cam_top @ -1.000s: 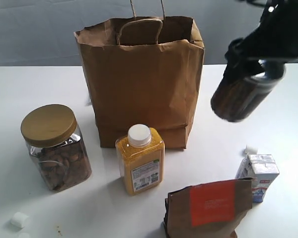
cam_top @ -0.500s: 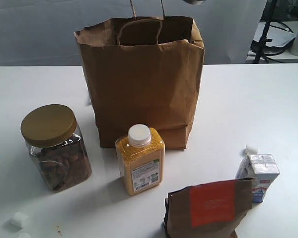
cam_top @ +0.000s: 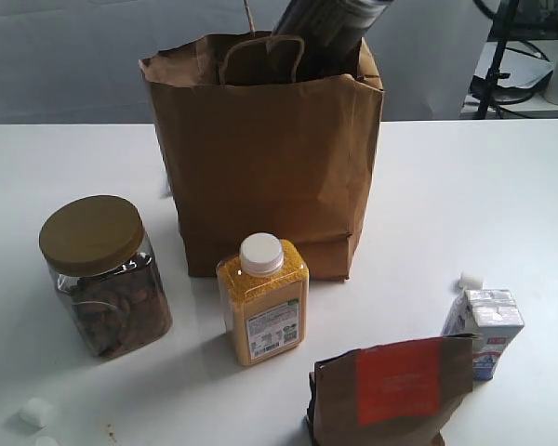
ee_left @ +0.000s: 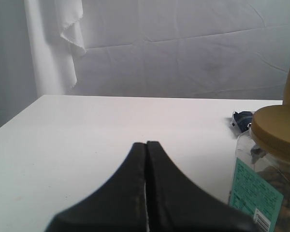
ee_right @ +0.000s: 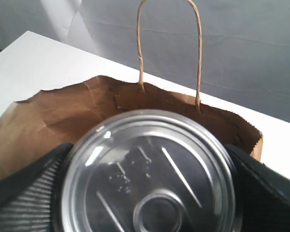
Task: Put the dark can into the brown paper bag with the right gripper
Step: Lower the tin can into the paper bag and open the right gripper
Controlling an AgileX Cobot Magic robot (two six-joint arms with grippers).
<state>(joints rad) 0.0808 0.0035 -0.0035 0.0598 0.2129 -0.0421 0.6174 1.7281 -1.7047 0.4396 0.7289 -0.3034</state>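
I count 1 bag (cam_top: 260,167), 1 can (ee_right: 147,174), 1 jar (cam_top: 102,279), 1 bottle (cam_top: 262,302), 1 pouch (cam_top: 391,390), 1 carton (cam_top: 488,327), and 2 white cubes (cam_top: 35,412) (cam_top: 471,280) for certain; a 3rd at the edge is unclear.

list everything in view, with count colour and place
brown paper bag: one, brown, upright, back middle
dark can: one, dark with silver lid, at the bag's mouth
nut jar: one, gold lid, front left
bottle: one, yellow, before the bag
pouch: one, brown, red-orange label, front right
carton: one, white and blue, beside the pouch
small cubes: at least two, white, on the table
left gripper: one, black, shut, beside the jar
right gripper: one, black, shut on the can
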